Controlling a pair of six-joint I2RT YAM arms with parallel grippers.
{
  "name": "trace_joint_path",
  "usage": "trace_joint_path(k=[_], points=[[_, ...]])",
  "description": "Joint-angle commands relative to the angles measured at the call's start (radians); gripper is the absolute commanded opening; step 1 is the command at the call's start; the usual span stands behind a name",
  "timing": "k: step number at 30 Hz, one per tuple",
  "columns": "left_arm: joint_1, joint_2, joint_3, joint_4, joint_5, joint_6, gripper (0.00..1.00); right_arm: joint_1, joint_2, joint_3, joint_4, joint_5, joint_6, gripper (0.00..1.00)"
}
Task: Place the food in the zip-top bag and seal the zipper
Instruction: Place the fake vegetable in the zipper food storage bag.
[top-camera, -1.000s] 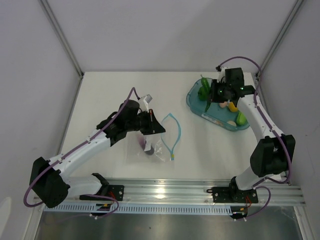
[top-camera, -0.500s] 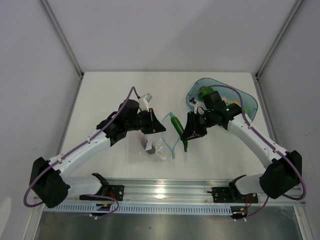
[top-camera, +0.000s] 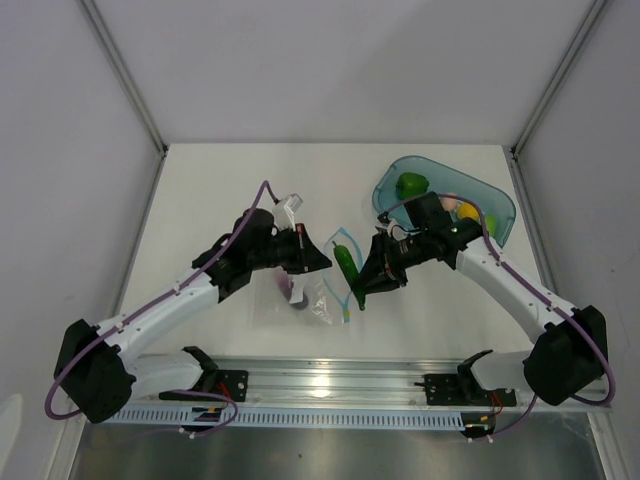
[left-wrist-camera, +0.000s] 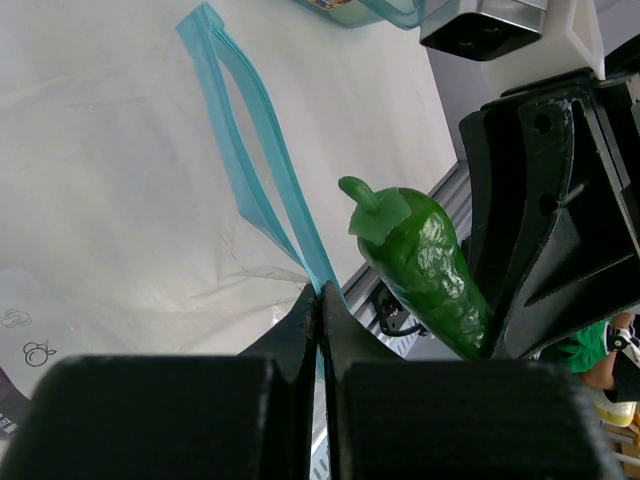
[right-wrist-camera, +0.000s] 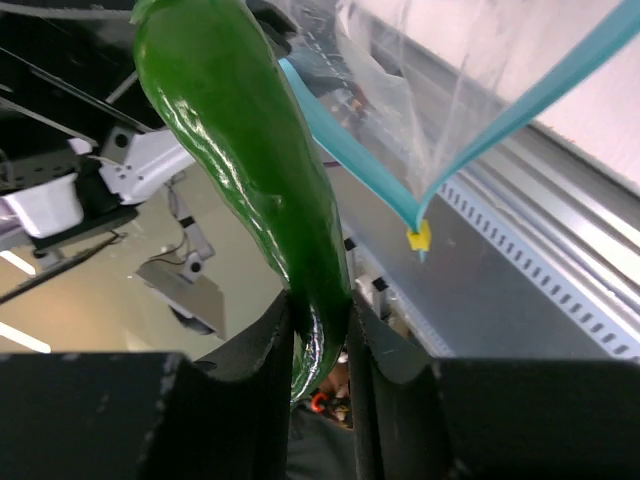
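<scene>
- long green pepper (top-camera: 347, 265): axis diagonal, stem far-left, tip clamped in R gripper (top-camera: 362, 293).
- L gripper (top-camera: 322, 262) pinched tight on zipper (right-wrist-camera: 530, 115).
- vs 1 s ago: R gripper was over tub (top-camera: 502, 212), now at zipper.

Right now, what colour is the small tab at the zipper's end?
The tab is yellow, on the light-blue zipper. Right wrist view shows it best.
</scene>
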Motion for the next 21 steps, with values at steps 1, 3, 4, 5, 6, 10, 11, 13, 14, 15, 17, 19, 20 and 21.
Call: trace_joint_path(k=[1,3,4,5,6,10,11,13,14,15,17,19,20,21], points=[[-0.008,-0.044,-0.013,0.084,0.018,0.002,0.01,-0.004,0.015,0.013,0.063,-0.067,0.172,0.0],[-0.011,-0.07,-0.023,0.091,0.009,0.0,0.01,-0.004,0.022,0.013,0.069,-0.07,0.197,0.0],[-0.011,-0.079,-0.029,0.094,0.005,0.0,0.01,-0.006,0.036,0.016,0.06,-0.07,0.202,0.0],[-0.013,-0.087,-0.033,0.096,-0.003,0.002,0.01,-0.006,0.042,0.019,0.038,-0.066,0.199,0.0],[-0.013,-0.095,-0.033,0.093,-0.014,0.003,0.0,-0.006,0.047,0.019,0.026,-0.061,0.195,0.0],[-0.013,-0.121,-0.04,0.078,-0.032,0.012,0.01,-0.009,0.053,0.004,0.003,-0.041,0.189,0.0],[-0.013,-0.122,-0.04,0.084,-0.032,0.012,0.0,-0.012,0.055,0.001,0.0,-0.04,0.192,0.0],[-0.013,-0.118,-0.046,0.091,-0.022,0.006,0.01,-0.013,0.059,-0.001,-0.003,-0.037,0.188,0.02],[-0.013,-0.115,-0.051,0.099,-0.015,0.002,0.01,-0.015,0.07,0.004,-0.009,-0.029,0.186,0.02],[-0.014,-0.111,-0.056,0.114,-0.008,-0.009,0.01,-0.016,0.078,0.011,-0.015,-0.02,0.176,0.03],[-0.017,-0.108,-0.065,0.127,0.008,-0.024,0.01,-0.018,0.096,0.045,-0.025,-0.003,0.169,0.05],[-0.021,-0.108,-0.071,0.139,0.009,-0.034,0.01,-0.019,0.13,0.077,-0.038,0.015,0.15,0.12],[-0.022,-0.111,-0.072,0.142,0.012,-0.037,0.01,-0.019,0.144,0.112,-0.051,0.026,0.142,0.15],[-0.024,-0.116,-0.076,0.144,0.012,-0.041,0.0,-0.019,0.173,0.129,-0.051,0.044,0.134,0.19]])
